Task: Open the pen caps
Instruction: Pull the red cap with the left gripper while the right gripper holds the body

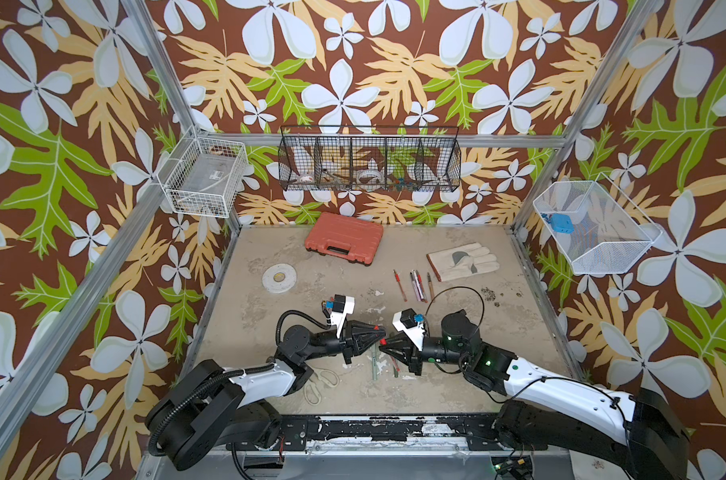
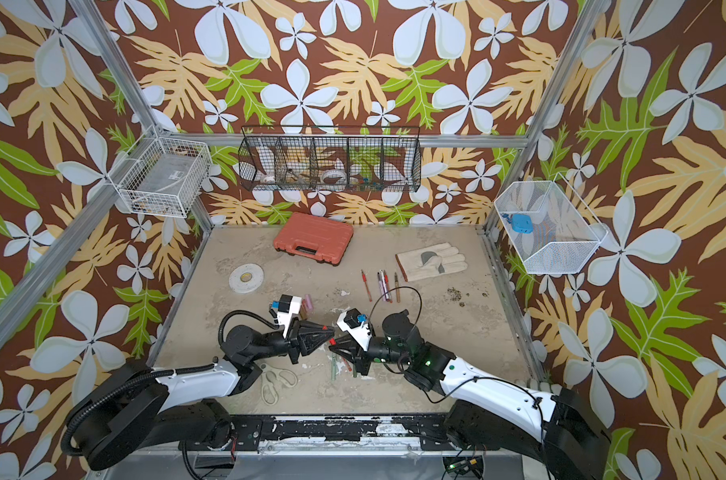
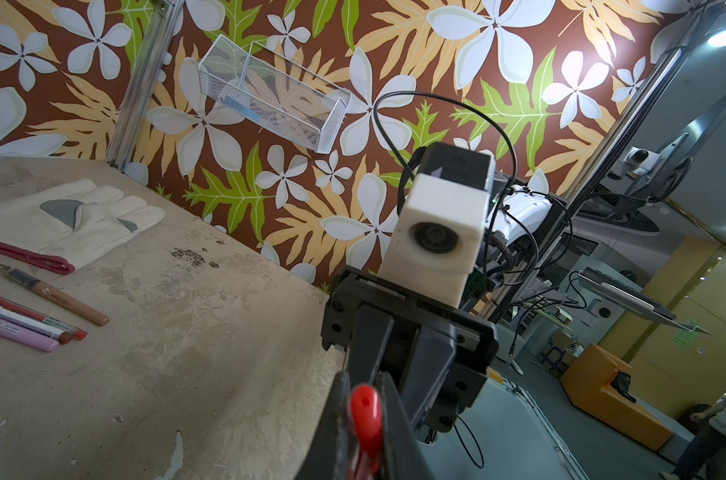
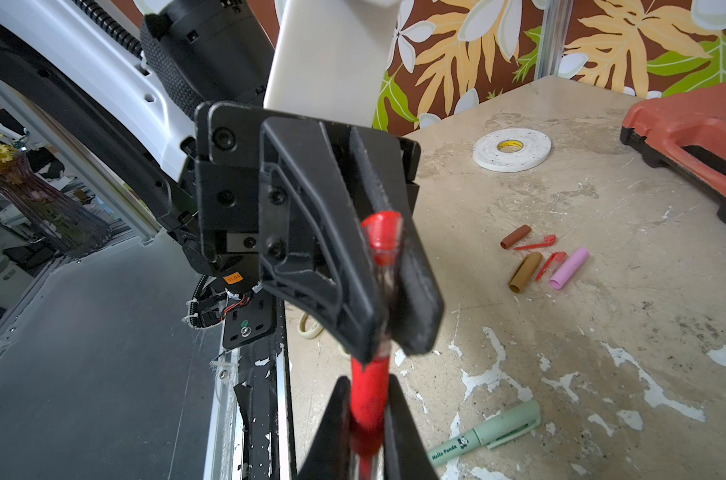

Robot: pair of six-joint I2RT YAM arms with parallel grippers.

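Both grippers meet tip to tip above the middle of the table, holding one red pen (image 4: 381,237) between them. My left gripper (image 1: 379,330) (image 3: 365,401) is shut on the pen's clear barrel. My right gripper (image 1: 384,341) (image 4: 367,388) is shut on its red pen cap (image 4: 365,374), which starts just past the left fingertips. Loose pen caps lie together on the table: brown (image 4: 516,237), tan (image 4: 524,272) and pink (image 4: 569,268). A pale green capped pen (image 4: 484,434) lies below the grippers. Several uncapped pens (image 1: 413,284) lie in a row by the glove.
An orange tool case (image 1: 344,238) sits at the back. A work glove (image 1: 463,262) lies at the right and a white tape roll (image 1: 279,277) at the left. White-handled scissors (image 1: 322,384) lie under the left arm. Wire baskets (image 1: 369,160) hang on the walls.
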